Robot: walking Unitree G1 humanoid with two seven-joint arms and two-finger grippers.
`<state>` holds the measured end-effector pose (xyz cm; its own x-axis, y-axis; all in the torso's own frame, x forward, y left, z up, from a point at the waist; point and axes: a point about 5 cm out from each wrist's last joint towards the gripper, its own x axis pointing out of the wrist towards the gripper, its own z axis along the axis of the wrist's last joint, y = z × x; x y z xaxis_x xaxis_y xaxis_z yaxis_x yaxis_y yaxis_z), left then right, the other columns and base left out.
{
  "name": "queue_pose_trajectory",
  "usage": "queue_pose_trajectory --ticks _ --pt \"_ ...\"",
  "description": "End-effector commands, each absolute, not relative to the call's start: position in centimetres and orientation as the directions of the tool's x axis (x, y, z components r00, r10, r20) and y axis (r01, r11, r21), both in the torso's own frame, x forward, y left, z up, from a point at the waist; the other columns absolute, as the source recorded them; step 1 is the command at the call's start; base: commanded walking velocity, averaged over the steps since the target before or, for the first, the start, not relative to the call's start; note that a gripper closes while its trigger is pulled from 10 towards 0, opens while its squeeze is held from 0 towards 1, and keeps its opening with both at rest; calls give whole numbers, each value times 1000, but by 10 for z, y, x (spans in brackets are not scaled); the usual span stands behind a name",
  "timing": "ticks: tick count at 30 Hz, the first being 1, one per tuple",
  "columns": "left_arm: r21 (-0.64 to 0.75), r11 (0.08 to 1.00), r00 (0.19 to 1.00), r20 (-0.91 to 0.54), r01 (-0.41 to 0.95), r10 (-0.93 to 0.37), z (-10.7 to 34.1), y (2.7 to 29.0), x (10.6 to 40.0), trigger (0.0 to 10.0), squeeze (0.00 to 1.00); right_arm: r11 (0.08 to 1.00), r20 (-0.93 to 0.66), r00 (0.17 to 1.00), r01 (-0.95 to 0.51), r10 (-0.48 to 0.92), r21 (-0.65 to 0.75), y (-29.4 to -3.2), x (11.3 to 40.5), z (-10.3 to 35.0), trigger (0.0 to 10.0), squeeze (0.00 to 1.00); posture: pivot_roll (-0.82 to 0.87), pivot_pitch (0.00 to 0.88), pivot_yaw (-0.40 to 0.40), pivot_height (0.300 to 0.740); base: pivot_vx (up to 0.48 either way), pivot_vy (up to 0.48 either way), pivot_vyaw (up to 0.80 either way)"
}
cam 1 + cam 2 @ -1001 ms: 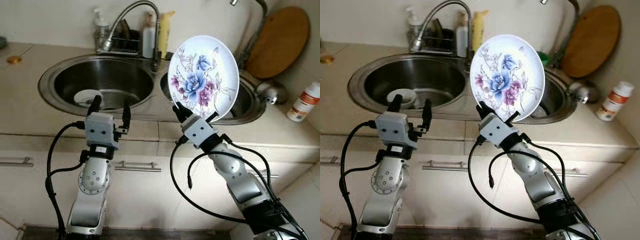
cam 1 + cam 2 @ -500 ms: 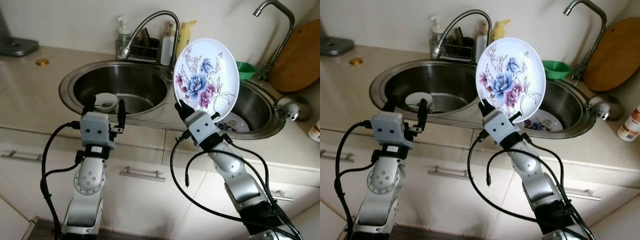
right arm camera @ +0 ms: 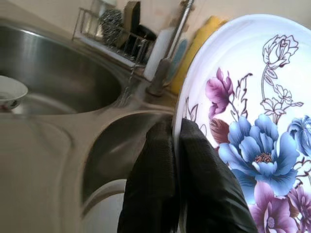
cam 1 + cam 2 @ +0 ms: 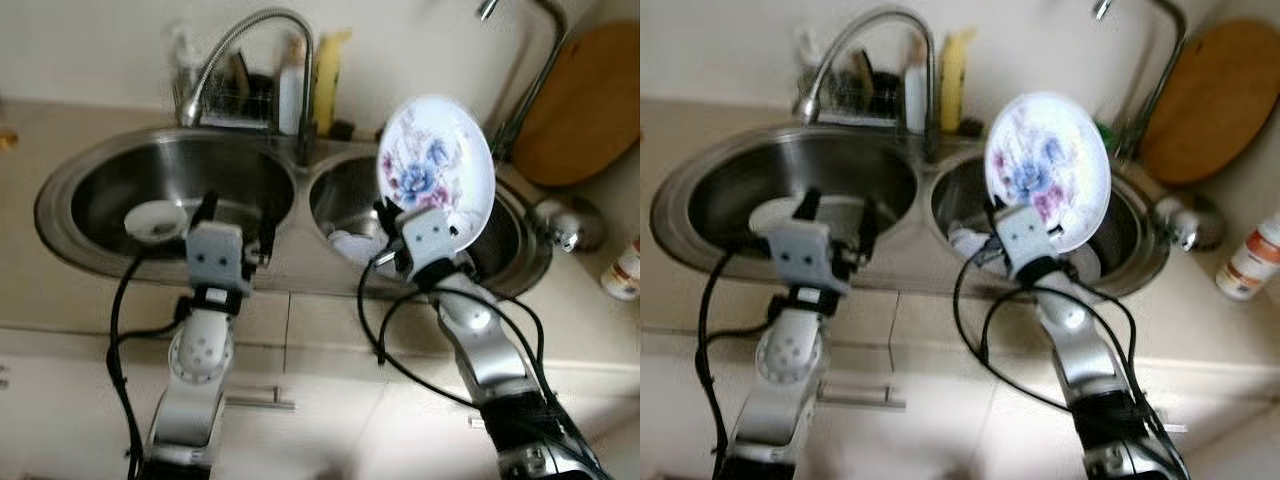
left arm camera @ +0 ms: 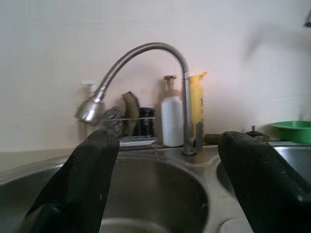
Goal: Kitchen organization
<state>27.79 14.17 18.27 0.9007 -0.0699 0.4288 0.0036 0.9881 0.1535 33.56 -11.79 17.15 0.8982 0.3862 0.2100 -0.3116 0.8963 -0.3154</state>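
We hold the flowered plate [image 4: 436, 152] upright over the right sink basin [image 4: 510, 250], our right gripper [image 3: 177, 145] with jaws clamped on its lower rim; white dishes [image 4: 350, 245] lie in that basin just below. Our left gripper [image 4: 236, 214], jaws apart and empty, hangs at the left basin [image 4: 70, 190], where a small white bowl [image 4: 153, 220] sits beside it. Beyond both, the faucet [image 5: 141, 58] and bottles [image 5: 172, 119] stand.

No legible text, label or number anywhere.
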Motion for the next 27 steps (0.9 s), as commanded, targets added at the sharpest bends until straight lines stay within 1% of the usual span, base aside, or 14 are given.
queue_pose_trajectory --ticks 1,2,4,6,11,14,15,16,20,21,22,23,24,27 --pt "149 989 897 436 -1 -65 185 143 278 10000 0 910 209 898 -337 388 -242 -110 346 180 0 0 50 0 -75 740 0 0 0" --pt "149 989 897 436 -1 -65 185 143 278 10000 0 910 209 898 -337 388 -242 -110 346 180 0 0 50 0 -75 740 0 0 0" --pt "148 989 898 435 2 -67 185 142 278 10000 0 938 123 932 -327 340 -119 -113 361 173 0 0 54 0 -76 740 0 0 0" --pt "148 989 898 434 3 -68 185 141 278 10000 0 949 70 947 -310 313 -59 -114 369 169 0 0 59 0 -78 740 0 0 0" --pt "151 989 901 429 7 -72 184 140 278 10000 0 968 -31 968 -250 249 -23 -120 384 162 0 0 69 0 -83 740 0 0 0" --pt "150 989 901 427 6 -70 184 141 278 10000 0 983 -125 977 -165 174 79 -130 391 155 0 0 74 0 -86 740 0 0 0" --pt "150 989 902 426 4 -69 184 141 277 10000 0 987 -174 976 -116 134 109 -135 393 150 9765 0 78 0 -89 740 0 0 0" --pt "150 989 902 426 4 -68 184 141 277 10000 0 989 -205 973 -86 110 123 -138 393 148 10000 0 78 0 -89 740 0 0 0" --pt "149 989 904 423 2 -65 183 142 277 10000 0 984 -297 954 24 30 177 -153 392 134 10000 0 77 0 -89 740 0 0 0" --pt "149 989 904 423 2 -65 183 142 277 10000 0 984 -297 954 24 30 177 -153 392 134 10000 0 77 0 -89 740 0 0 0" --pt "147 989 905 421 2 -64 183 142 277 10000 0 984 -313 950 51 5 172 -157 390 130 10000 227 72 0 -87 740 0 0 0" --pt "147 989 905 421 2 -64 183 142 277 10000 0 984 -313 950 51 5 172 -157 390 130 10000 227 72 0 -87 740 0 0 0" --pt "146 989 906 419 3 -65 183 141 277 10000 0 983 -311 951 58 -2 172 -159 390 129 10000 1000 72 0 -87 740 0 0 0" --pt "143 990 909 410 15 -73 181 139 278 10000 0 983 -307 952 60 -5 171 -161 390 129 10000 1000 63 0 -81 740 0 0 0"
